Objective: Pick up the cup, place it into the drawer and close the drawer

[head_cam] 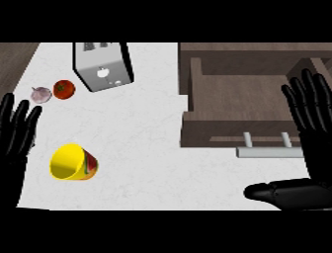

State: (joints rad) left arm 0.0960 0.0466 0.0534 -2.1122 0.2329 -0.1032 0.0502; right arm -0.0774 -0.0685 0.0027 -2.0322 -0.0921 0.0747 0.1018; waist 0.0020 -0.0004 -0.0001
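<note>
The yellow cup (pixel 72 162) stands upright on the white bench (pixel 154 123) just beside the left robot hand (pixel 7 136), fingers spread; the right robot hand (pixel 318 133) — also spread — waits beside the open drawer (pixel 249 99).

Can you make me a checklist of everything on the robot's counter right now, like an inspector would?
Surface: white counter, with wood floor showing past its left edge.
Job's things: yellow cup standing upright at the left front; brown drawer open, nothing seen inside, with a pale handle at its front.
Clutter: silver toaster at the back; red tomato and pale garlic side by side left of it.
Hands: left hand open, beside the cup without touching it; right hand open, over the drawer's right side.
Cables: nothing seen.
Surroundings: nothing seen beyond the floor.
</note>
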